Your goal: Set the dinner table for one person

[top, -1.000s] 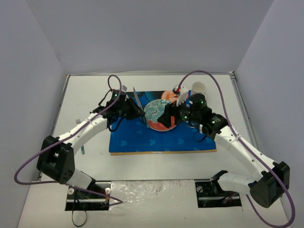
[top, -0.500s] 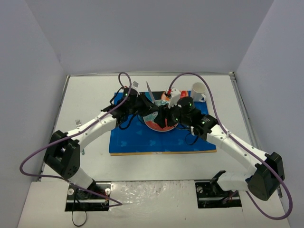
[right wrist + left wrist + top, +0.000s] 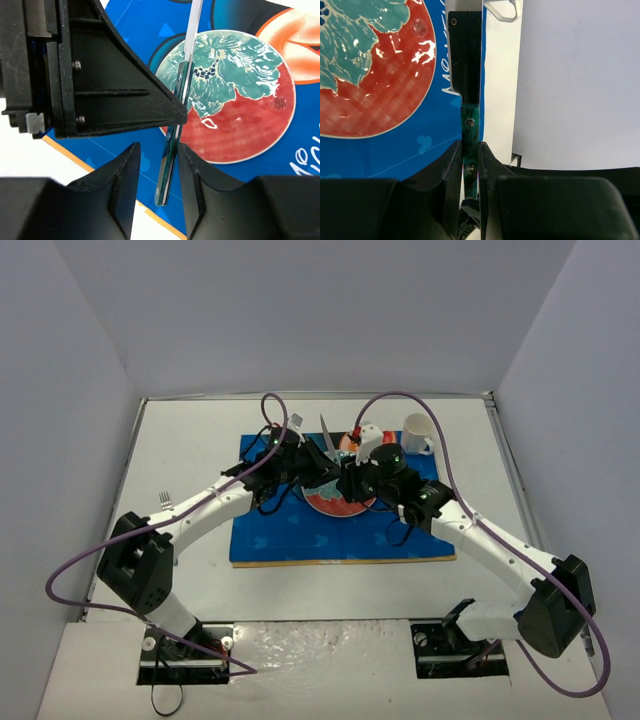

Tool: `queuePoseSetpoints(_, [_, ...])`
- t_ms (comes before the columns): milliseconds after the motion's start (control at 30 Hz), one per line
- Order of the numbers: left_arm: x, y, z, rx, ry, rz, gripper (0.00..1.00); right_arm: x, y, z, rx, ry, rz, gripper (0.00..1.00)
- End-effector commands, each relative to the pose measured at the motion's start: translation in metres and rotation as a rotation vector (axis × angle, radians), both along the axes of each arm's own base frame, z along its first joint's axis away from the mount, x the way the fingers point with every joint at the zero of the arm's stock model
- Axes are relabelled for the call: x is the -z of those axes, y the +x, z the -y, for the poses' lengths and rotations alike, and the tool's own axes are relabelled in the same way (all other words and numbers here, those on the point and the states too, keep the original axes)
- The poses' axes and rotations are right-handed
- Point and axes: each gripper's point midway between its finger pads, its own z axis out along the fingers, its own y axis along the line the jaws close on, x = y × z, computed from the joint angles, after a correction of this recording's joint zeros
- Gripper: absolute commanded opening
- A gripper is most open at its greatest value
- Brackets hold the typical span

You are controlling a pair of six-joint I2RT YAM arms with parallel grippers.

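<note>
Left gripper point(image 3: 469, 147): clamped on the green handle of the table knife point(image 3: 468, 125), blade pointing away from the wrist, off the surface.
Right gripper point(image 3: 159, 150): fingers straddle the butt end of the same handle with a gap on each side, so not pinching yet. Treat it as unclamped.
Knife position: in the air between the two wrists, over the plate point(image 3: 240, 120). It touches neither plate nor mat as far as you can tell from the wrist views.
Dinner table point(image 3: 190, 440): white top under everything. The blue placemat point(image 3: 290, 540) sits mid-table, the plate is on it, and a white mug point(image 3: 418, 430) stands on the mat's far right corner.
Fork point(image 3: 163, 498): lying on the bare table well left of the mat, partly under the left arm and not yet placed.
Step in hand: arm-to-arm handover of the knife, my read — left gives, right takes.
Next move: close the right fingers square on the handle and confirm the pinch before you let the left go. Free the left only once the right has it, or the knife drops onto the plate.
After that: likely lay the knife on the mat just right of the plate — between plate and mug side. Keep the blade clear of the mug and the cable.
Risk: the handle is thin and sits off-centre between the right fingers, so it may twist as they close.
</note>
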Motion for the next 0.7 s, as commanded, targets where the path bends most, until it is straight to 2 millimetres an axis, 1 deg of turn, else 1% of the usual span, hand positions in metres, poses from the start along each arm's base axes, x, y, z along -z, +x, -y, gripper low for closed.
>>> queuePoseSetpoints(0, [-0.062,0.006,0.017,0.028,-0.12,0.13,0.0,-0.017,0.015,-0.004,0.028,0.018,0.074,0.32])
queuePoseSetpoints(67, [-0.064,0.005,0.02,0.034,-0.125,0.133,0.0,-0.014,0.016,-0.002,0.032,0.01,0.073,0.29])
queuePoseSetpoints(167, [-0.064,0.003,0.022,0.041,-0.129,0.131,0.0,-0.01,0.015,-0.001,0.034,0.002,0.07,0.21])
queuePoseSetpoints(267, [-0.065,0.002,0.023,0.047,-0.135,0.13,0.0,-0.005,0.016,0.002,0.045,-0.01,0.064,0.17])
queuePoseSetpoints(367, [-0.066,0.001,0.023,0.05,-0.139,0.132,0.0,0.0,0.015,0.005,0.055,-0.019,0.063,0.09])
queuePoseSetpoints(400, [-0.066,0.0,0.023,0.051,-0.142,0.13,0.0,0.002,0.015,0.007,0.062,-0.024,0.06,0.03])
queuePoseSetpoints(433, [-0.066,0.0,0.024,0.052,-0.143,0.13,0.0,0.005,0.015,0.009,0.068,-0.027,0.057,0.0])
queuePoseSetpoints(533, [-0.063,-0.001,0.025,0.055,-0.14,0.129,0.01,0.01,0.015,0.017,0.095,-0.026,0.043,0.0])
queuePoseSetpoints(567, [-0.062,-0.002,0.025,0.058,-0.134,0.127,0.04,0.01,0.015,0.019,0.105,-0.018,0.04,0.0])
queuePoseSetpoints(633, [-0.056,-0.002,0.025,0.061,-0.122,0.121,0.14,0.013,0.012,0.027,0.127,-0.01,0.03,0.0])
queuePoseSetpoints(667, [-0.053,-0.003,0.025,0.06,-0.116,0.117,0.17,0.015,0.012,0.031,0.139,-0.004,0.025,0.0])
